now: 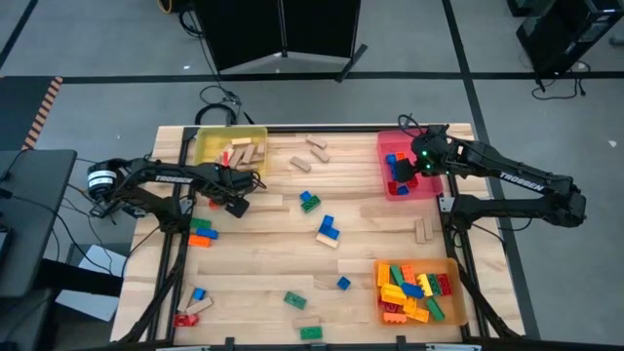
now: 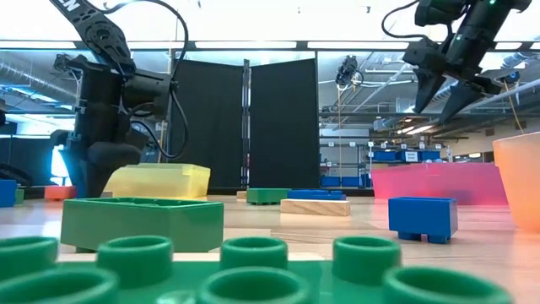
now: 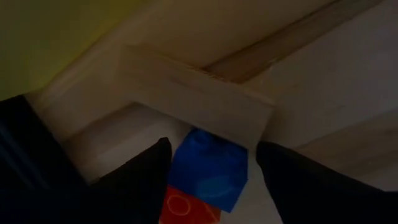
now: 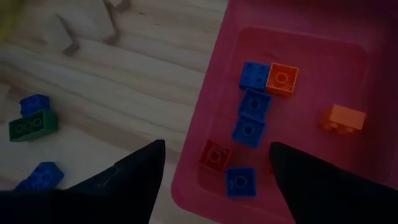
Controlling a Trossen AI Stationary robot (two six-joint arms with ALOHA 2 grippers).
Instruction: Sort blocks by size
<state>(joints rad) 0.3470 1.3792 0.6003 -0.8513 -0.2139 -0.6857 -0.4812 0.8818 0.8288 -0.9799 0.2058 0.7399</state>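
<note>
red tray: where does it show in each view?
High view: red tray at the table's far right, under the right gripper.
Low view: right of centre, pinkish wall, gripper above.
Left wrist view: not in it.
Right wrist view: fills the right side.
Shared landmark: the blue bricks inside it.

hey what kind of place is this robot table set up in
Most likely a robotics lab or workshop. The wooden table stands on a grey floor with black tape lines, black partition panels stand behind it, and the low view shows an open hall with ceiling strip lights.
</note>
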